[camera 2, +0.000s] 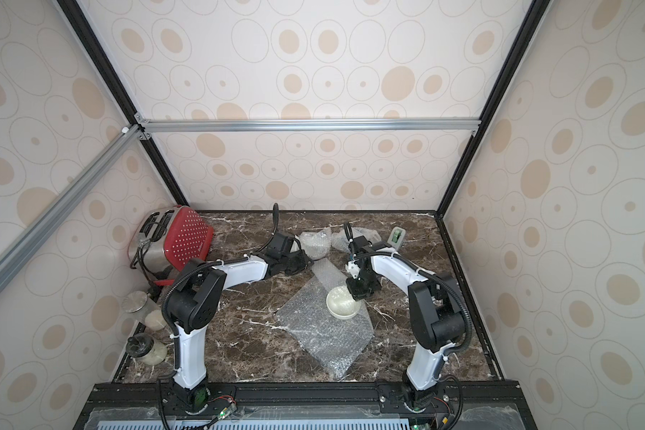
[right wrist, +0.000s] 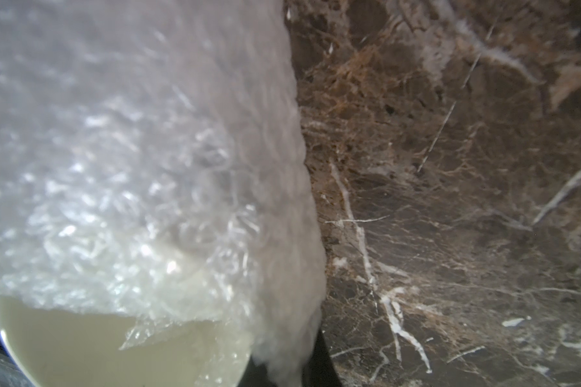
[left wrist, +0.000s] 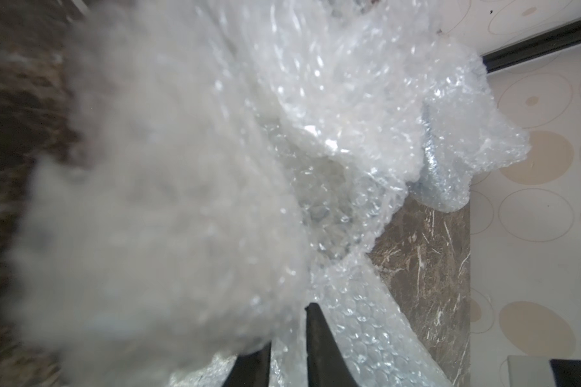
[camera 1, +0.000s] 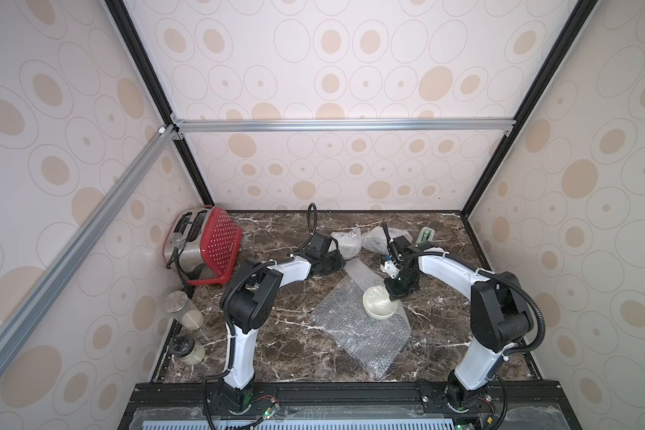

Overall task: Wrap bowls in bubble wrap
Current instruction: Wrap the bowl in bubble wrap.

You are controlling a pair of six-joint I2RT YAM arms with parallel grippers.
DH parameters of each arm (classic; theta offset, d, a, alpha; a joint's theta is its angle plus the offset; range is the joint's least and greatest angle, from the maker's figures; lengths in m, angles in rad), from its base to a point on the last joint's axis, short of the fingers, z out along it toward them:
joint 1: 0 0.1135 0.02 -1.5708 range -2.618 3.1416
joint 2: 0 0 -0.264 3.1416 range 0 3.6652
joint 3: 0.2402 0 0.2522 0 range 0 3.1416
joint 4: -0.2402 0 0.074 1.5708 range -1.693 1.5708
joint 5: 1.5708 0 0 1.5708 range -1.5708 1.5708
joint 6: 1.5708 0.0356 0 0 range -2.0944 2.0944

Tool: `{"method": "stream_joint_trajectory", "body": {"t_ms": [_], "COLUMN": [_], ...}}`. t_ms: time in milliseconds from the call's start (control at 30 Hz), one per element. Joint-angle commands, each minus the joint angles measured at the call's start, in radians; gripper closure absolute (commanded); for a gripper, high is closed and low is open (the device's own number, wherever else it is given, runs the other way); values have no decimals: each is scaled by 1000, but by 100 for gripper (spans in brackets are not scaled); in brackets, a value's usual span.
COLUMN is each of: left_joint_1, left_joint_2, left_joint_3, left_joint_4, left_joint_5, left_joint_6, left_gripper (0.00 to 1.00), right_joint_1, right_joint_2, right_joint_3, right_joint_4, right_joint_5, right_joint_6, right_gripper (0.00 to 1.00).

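- Right gripper [camera 1: 393,296] was noted clamped on bubble wrap sheet [camera 1: 354,327], flap drawn over cream bowl [camera 1: 380,302] just beneath.
- Left gripper [left wrist: 287,335] was noted pinched on sheet's corner.
- Corner was judged best folded across slowly, bowl undisturbed.

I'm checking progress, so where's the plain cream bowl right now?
In both top views the cream bowl sits on the bubble wrap sheet mid-table, toward the right arm's side, its far rim at the right tool.

Soft even light; nearest bubble wrap [left wrist: 131,217] blurred.
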State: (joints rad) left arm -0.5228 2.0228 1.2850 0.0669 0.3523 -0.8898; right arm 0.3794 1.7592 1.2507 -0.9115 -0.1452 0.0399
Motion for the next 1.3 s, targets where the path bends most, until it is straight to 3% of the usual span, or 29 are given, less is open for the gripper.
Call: {"method": "stream_joint_trajectory", "body": {"t_ms": [0,100,533,800,1000,1267], "left_joint_1": [-2,-4,-28,-99,-232,-369], "left_joint_2": [-61,-94,-281,-384,-356,-195], "left_joint_3": [0,-23,-148,-173,-157,-99], "left_joint_4": [17,14,-57,-165,-96,66], "left_joint_5": [-11,1,135,227,268,299], "left_joint_6": [6,6,-17,-18,-111,-224], "left_gripper": [91,100,100,100,100,100], "right_joint_1": [-5,-6,-7,-8,-9,-14], "right_joint_2": [-38,-40,-19,4,18,4], "right_joint_3": [1,-2,3,19,27,14], "right_joint_4": [-13,-5,13,15,24,32], "right_joint_5": [-5,1,45,55,45,34], "right_joint_6": [4,14,73,95,104,104], "right_gripper": [100,100,100,100,100,100]}}
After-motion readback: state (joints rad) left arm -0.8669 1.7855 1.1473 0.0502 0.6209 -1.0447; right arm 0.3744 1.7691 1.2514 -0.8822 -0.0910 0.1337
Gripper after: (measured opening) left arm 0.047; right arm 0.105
